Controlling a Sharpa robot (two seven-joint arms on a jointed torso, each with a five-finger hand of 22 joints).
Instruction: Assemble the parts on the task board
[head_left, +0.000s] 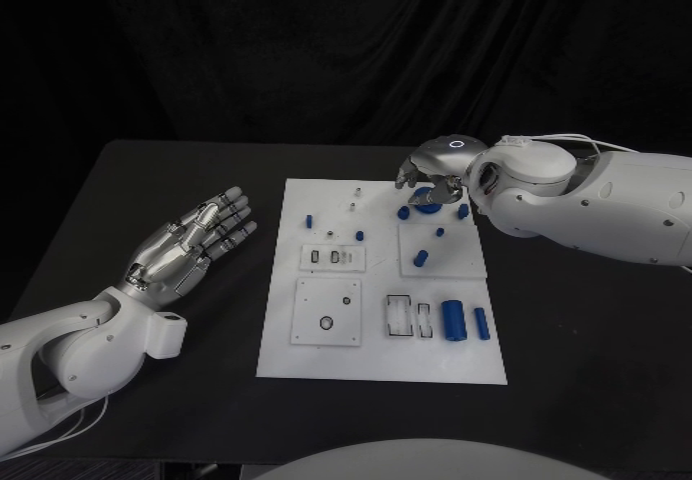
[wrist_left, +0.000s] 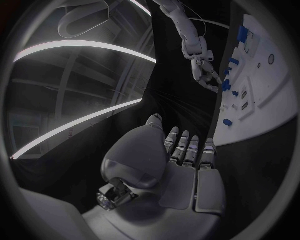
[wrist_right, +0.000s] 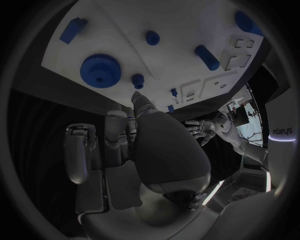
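Observation:
The white task board (head_left: 378, 350) lies in the middle of the black table. A blue gear (head_left: 423, 209) sits near its far right corner, with small blue pegs (head_left: 421, 258) close by. My right hand (head_left: 430, 178) hovers just above the gear, fingers bent down and apart, holding nothing. In the right wrist view the gear (wrist_right: 100, 70) lies free on the board, and one fingertip (wrist_right: 140, 102) points at a short blue peg (wrist_right: 137, 80). My left hand (head_left: 195, 240) hovers open above the table to the left of the board, off its edge.
Two blue cylinders (head_left: 453, 320) lie at the board's near right beside rectangular slots (head_left: 400, 315). A square plate with a hole (head_left: 327, 311) sits at the near left. A blue peg (head_left: 307, 220) stands at the far left. Bare table surrounds the board.

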